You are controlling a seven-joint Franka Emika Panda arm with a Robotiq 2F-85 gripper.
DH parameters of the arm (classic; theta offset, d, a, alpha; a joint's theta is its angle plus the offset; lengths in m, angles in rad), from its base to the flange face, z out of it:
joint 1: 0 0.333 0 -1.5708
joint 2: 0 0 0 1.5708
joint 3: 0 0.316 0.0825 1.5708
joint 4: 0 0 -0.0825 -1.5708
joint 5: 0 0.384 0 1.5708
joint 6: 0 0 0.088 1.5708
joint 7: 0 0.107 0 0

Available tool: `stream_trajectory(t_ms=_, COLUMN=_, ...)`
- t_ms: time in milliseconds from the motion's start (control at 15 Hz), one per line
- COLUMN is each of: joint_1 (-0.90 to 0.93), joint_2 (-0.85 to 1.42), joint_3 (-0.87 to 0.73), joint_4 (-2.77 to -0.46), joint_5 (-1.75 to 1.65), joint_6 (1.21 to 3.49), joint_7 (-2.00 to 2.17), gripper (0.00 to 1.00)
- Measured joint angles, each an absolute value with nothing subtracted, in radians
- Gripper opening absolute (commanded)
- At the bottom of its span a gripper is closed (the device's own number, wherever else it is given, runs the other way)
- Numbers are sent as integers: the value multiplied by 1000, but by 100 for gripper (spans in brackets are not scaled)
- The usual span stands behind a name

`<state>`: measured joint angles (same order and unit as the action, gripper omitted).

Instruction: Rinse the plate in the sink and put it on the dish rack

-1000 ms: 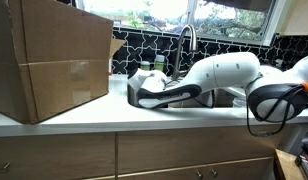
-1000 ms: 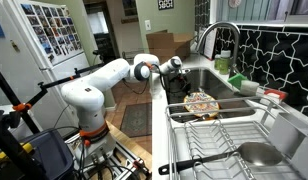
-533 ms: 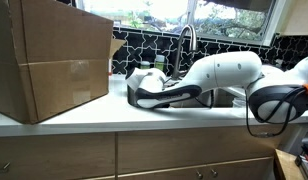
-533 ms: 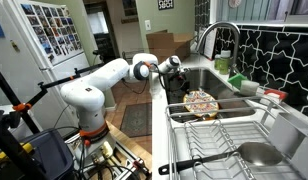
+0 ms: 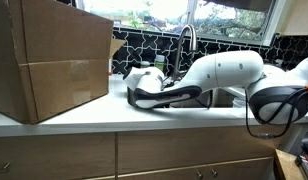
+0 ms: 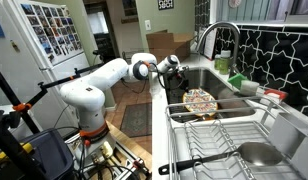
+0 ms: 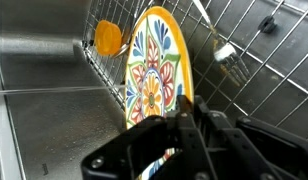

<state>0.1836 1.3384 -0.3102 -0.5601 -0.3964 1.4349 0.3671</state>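
In an exterior view the arm [image 5: 219, 75] lies across the tabletop [image 5: 94, 118] and covers part of the sink. Only the top of the faucet [image 5: 186, 35] rises behind it, and a big cardboard box [image 5: 54, 60] fills the left of that view. Neither the plate nor the jaws can be seen there.

In the wrist view the gripper [image 7: 182, 118] is a dark, blurred mass at the bottom edge, and its fingertips are hard to separate. The jaws are pinched almost together on the right rim of the plate [image 7: 154, 65], with the thin edge running down between them.

The plate has a yellow rim and a bright flower pattern. It is tilted, face up, over the steel floor of the sink [image 7: 44, 110], with its back against the wires of the dish rack [image 7: 249, 85]. A small orange thing [image 7: 109, 38] sits by the wires beyond the plate, but it is too blurred to identify. In the exterior view from beside the robot, the plate [image 6: 201, 100] is only a small coloured patch at the far end of the rack, below the faucet.
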Motion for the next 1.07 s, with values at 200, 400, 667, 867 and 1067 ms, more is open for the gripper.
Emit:
stream_trajectory(t_ms=200, joint_1=204, joint_2=1330, joint_3=-321, joint_4=-556, joint_5=-412, joint_6=1361, joint_7=361, gripper=2)
stream_trajectory(t_ms=400, joint_1=226, joint_2=1325, joint_3=-338, joint_4=-556, joint_5=-436, joint_6=1289, joint_7=334, gripper=1)
stream_trajectory(t_ms=667, joint_1=241, joint_2=1327, joint_3=-356, joint_4=-556, joint_5=-469, joint_6=1262, joint_7=294, gripper=2)
stream_trajectory(t_ms=867, joint_1=242, joint_2=1328, joint_3=-359, joint_4=-556, joint_5=-472, joint_6=1260, joint_7=278, gripper=2)
stream_trajectory(t_ms=1067, joint_1=252, joint_2=1327, joint_3=-374, joint_4=-556, joint_5=-492, joint_6=1229, joint_7=263, gripper=2)
